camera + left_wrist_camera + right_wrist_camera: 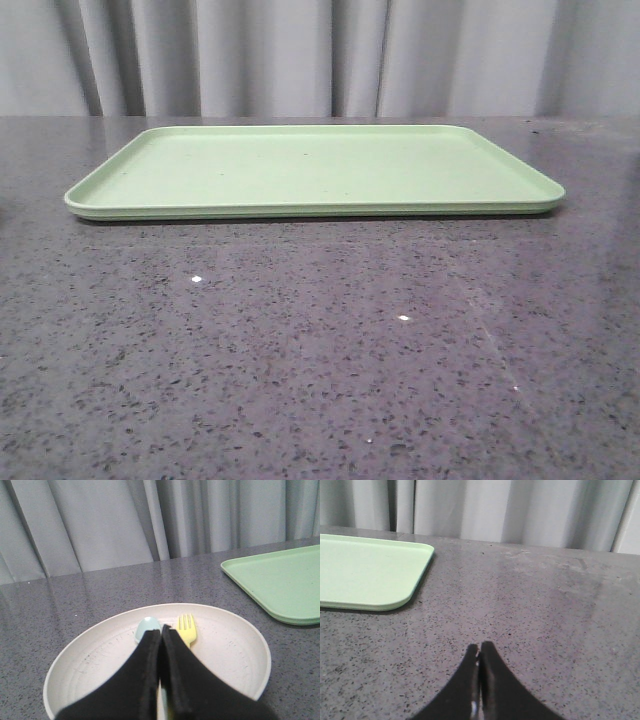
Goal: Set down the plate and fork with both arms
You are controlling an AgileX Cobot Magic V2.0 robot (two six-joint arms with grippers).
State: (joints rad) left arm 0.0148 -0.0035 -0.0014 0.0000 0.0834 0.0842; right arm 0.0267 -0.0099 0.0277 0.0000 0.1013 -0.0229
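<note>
A dark grey speckled stone counter (320, 350) fills the near part of the room, polished enough to catch small bright glints of light. From the front, its near half carries nothing but those reflections, and neither arm shows in that view.

Off to the left, seen only by the left wrist camera, the left gripper (161, 632) hangs low over a round cream-pink plate (235, 652) that sits flat on the counter. Its two black pointed jaws are pressed together tip to tip, with nothing between the tips. Inside the plate lie two small utensils side by side: a yellow plastic fork (187, 630), tines pointing away toward the curtain, and just beside it a pale blue spoon (147, 628), bowl end also pointing away. The handles of both are hidden under the jaws, so whether the jaws touch either one cannot be told. The plate lies well apart from the tray, on the counter beyond the tray's left end.

On the right side, the right gripper (479, 652) hovers over bare counter, its jaws likewise closed against each other and holding nothing. The tray's right end lies some way off.

Farther back, in the middle of the counter, rests a flat rectangular light-green tray (310, 208) with rounded corners and a low raised rim, its long side facing the viewer.

Behind everything hangs a pale grey pleated curtain (320, 55).
</note>
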